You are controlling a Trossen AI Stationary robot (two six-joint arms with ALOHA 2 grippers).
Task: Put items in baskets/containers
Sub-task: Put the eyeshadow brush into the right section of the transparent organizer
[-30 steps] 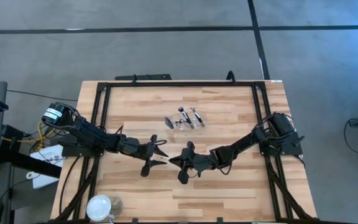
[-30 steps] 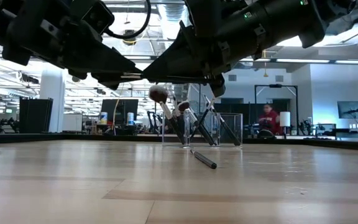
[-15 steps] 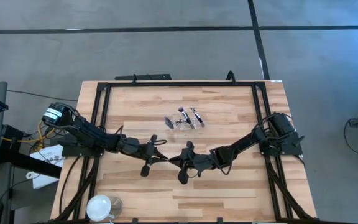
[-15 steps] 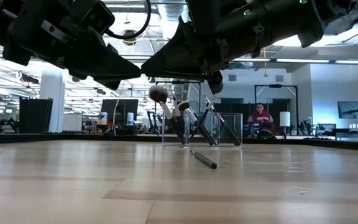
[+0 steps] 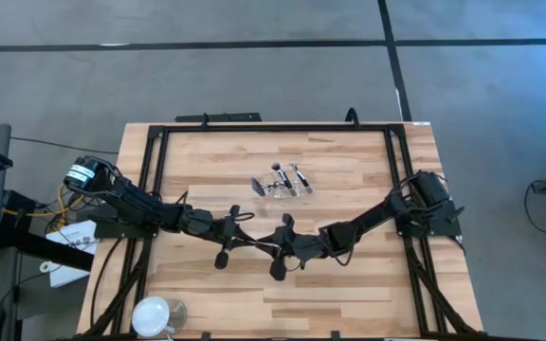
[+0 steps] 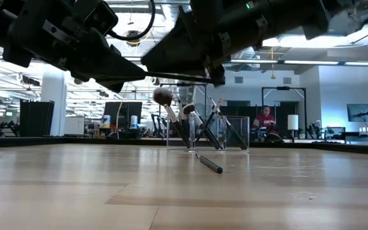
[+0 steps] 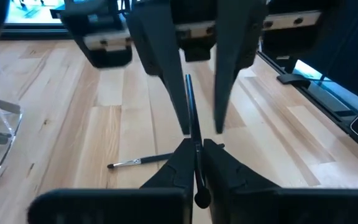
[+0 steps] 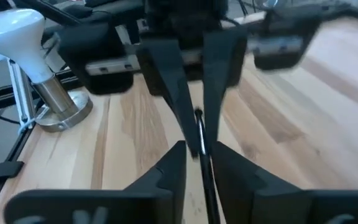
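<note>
Only the left tool pinches one brush (image 7: pixel 190 118) (mid-air).

Grippers meet nose to nose mid-frame: left gripper (image 5: pixel 245 240) left of right gripper (image 5: pixel 271 246), one brush (image 7: pixel 190 140) between them. Clear tray (image 5: pixel 282 181) above centre (brushes inside). Loose brush (image 6: pixel 208 163) on table (image 5: pixel 349 170) before it. White dish (image 5: pixel 151 314) lower left.

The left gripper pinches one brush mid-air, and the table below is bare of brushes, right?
Not bare: one loose brush lies on the table, as the low view shows. Only the left gripper does pinch one brush.
</note>
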